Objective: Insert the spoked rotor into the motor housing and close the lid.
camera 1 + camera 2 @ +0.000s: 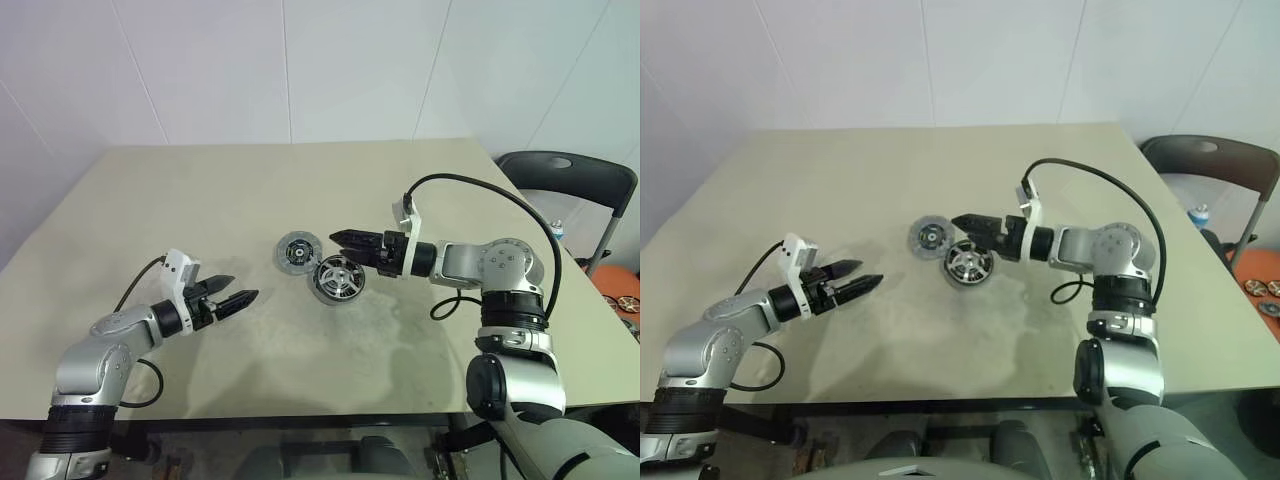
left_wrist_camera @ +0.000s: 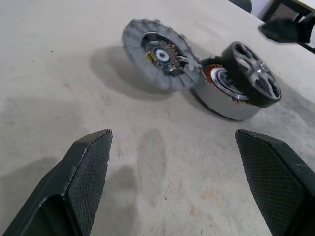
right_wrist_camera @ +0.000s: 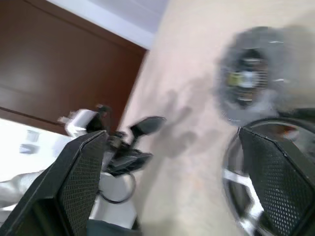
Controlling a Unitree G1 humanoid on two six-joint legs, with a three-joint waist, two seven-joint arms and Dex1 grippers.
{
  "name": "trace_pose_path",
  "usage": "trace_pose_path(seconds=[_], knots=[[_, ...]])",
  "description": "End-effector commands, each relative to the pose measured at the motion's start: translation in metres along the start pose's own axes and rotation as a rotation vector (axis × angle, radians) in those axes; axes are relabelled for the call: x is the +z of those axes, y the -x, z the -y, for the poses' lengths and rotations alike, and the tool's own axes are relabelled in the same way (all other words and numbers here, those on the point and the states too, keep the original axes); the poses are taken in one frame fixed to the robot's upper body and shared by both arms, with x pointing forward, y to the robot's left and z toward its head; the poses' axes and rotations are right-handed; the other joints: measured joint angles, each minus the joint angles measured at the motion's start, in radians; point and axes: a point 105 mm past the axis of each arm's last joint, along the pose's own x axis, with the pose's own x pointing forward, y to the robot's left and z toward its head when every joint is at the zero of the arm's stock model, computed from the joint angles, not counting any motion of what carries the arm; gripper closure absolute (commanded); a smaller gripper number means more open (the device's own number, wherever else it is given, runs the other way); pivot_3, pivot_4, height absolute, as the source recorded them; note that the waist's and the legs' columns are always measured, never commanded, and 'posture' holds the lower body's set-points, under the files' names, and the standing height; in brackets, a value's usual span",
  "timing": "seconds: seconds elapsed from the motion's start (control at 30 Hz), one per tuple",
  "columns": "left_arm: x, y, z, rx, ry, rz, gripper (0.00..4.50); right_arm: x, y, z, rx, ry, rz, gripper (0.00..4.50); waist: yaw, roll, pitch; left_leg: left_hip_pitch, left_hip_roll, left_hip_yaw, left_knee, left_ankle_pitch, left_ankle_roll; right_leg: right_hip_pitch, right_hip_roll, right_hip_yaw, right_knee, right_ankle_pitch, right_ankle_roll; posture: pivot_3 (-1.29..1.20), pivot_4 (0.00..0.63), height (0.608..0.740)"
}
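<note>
The motor housing (image 2: 224,101), a silver drum with copper windings, stands near the table's middle. The spoked rotor (image 2: 252,73) rests tilted on top of it, dark rim and silver spokes showing. The lid (image 1: 298,251), a grey ridged disc, lies just left of the housing, tipped up against it with its inner side showing (image 2: 156,53). My right gripper (image 1: 340,245) is open and hovers just above and behind the rotor, pointing left. My left gripper (image 1: 244,288) is open near the table's front left, a short way from the parts, pointing toward them.
The beige table (image 1: 200,190) has its front edge close below both arms. A dark chair (image 1: 572,178) stands off the right edge, with a blue bottle (image 1: 557,229) and orange items (image 1: 620,287) beyond it. A black cable (image 1: 480,190) loops over my right arm.
</note>
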Motion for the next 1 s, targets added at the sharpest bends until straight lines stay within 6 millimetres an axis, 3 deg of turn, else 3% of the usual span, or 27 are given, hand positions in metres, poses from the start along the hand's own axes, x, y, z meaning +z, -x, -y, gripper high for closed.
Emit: trace_pose_path(seconds=[0.03,0.37,0.47,0.63,0.83,1.0], knots=[[0.010,0.002,0.000,0.000,-0.033,0.032,0.24,0.009,0.003,0.002,-0.013,0.033,0.035,0.03,0.000,0.000,0.000,0.000,0.000,0.000,0.000,0.000,0.000,0.000,0.000,0.000,0.000,0.000,0.000,0.00,0.000,0.740],[0.011,0.002,-0.001,0.001,-0.038,0.027,0.24,-0.004,-0.008,0.016,-0.053,0.019,0.029,0.03,-0.001,0.000,0.000,0.001,0.000,0.000,0.001,0.000,0.000,0.000,0.000,0.000,0.001,0.000,0.000,0.00,0.000,0.740],[0.011,0.003,-0.002,0.001,-0.037,0.025,0.24,-0.001,-0.007,0.008,-0.031,0.080,0.025,0.03,-0.002,0.000,0.000,0.001,0.000,0.000,0.001,0.000,0.000,0.000,0.000,0.000,0.001,0.000,0.000,0.00,0.000,0.740],[0.013,0.006,-0.001,-0.010,-0.030,0.026,0.24,0.019,0.001,-0.040,0.110,0.329,0.019,0.03,-0.002,0.001,0.000,0.000,0.000,0.000,0.001,0.000,0.000,0.000,0.000,0.000,0.001,0.000,0.000,0.00,0.000,0.740],[0.014,0.004,-0.001,-0.011,-0.036,0.025,0.24,0.032,0.003,-0.067,0.140,0.556,-0.024,0.03,-0.002,0.000,0.000,0.001,0.000,0.000,0.002,0.000,0.000,0.001,0.001,0.000,0.001,0.000,0.000,0.00,0.000,0.740],[0.016,0.003,-0.002,-0.014,-0.043,0.027,0.24,0.021,-0.013,-0.083,0.055,1.198,-0.192,0.03,-0.001,0.000,0.000,0.000,0.000,0.000,0.002,0.000,0.000,0.000,0.000,0.000,0.001,0.000,0.001,0.00,0.000,0.740]])
